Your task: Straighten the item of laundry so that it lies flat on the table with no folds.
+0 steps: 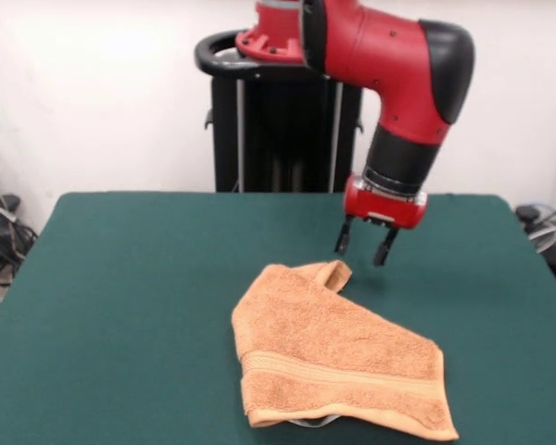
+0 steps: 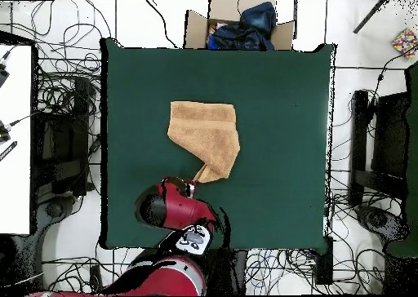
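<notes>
Bench: large rectangle with a dark green felt-like top, far bigger than the towel; it fills a large part of both views.
Arm: red and black, coming down from above in the front view; in the overhead view its bulk sits over the bench edge nearest the robot's base.
Towel: orange-tan terry cloth, lying on the bench roughly mid-width. It is not flat: one side is folded over, giving an uneven outline that narrows to a twisted corner pointing toward the arm. A woven border band runs across the part nearest the front camera. Something pale shows under that near edge; what it is cannot be told.
End effector: two dark fingers pointing down, spread apart with a clear gap between them and nothing in it. It hangs just beyond the towel's twisted corner in the front view, close to it but apart from the cloth.
Twisted corner: raised slightly, curled on itself.
</notes>
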